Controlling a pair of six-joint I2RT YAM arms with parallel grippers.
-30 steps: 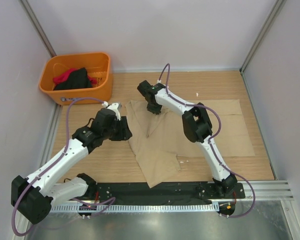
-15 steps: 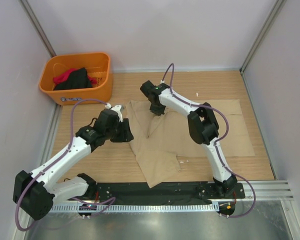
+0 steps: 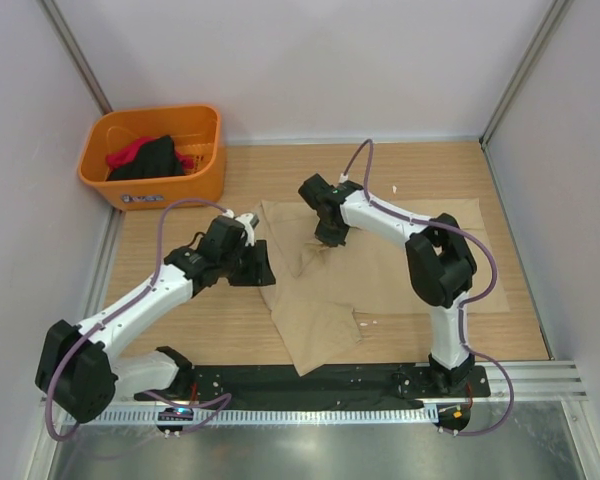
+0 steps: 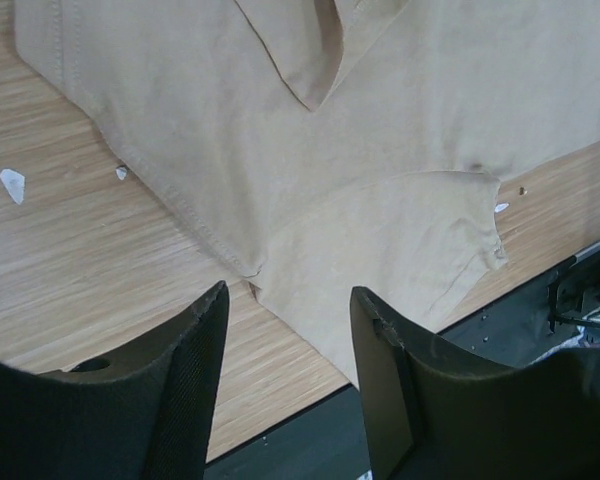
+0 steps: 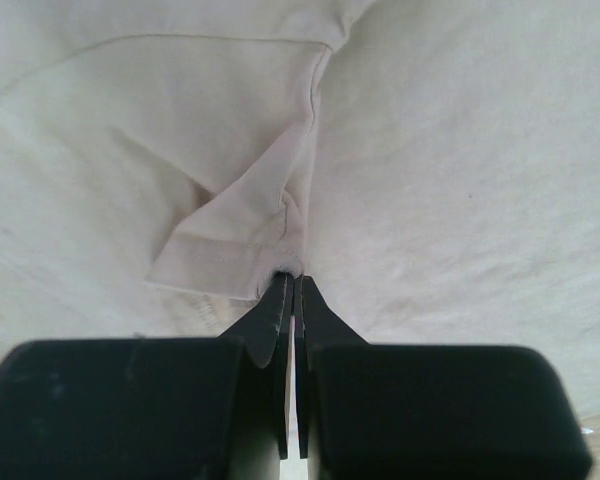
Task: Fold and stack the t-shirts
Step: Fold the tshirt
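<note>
Left arm (image 3: 130, 305), right arm (image 3: 380, 212): white shells, black joints. Purple-grey cable (image 3: 188, 202) loops off each. Black base plate (image 3: 310, 380), screw-dotted. Left pincer (image 4: 290, 295): broad black fingers (image 4: 195, 370), textured inner faces. Right pincer (image 5: 292, 280): boxy black, thin tapered tips.

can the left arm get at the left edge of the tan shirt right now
Probably yes. The left gripper hangs open just over that edge of the tan t-shirt, nothing between; the right gripper pinches the cloth farther in, out of its way.

Matt tan cloth t-shirt (image 3: 315, 300) on smooth wood-grain table (image 3: 230, 330) (basket (image 3: 170, 185): glossy plastic).
</note>
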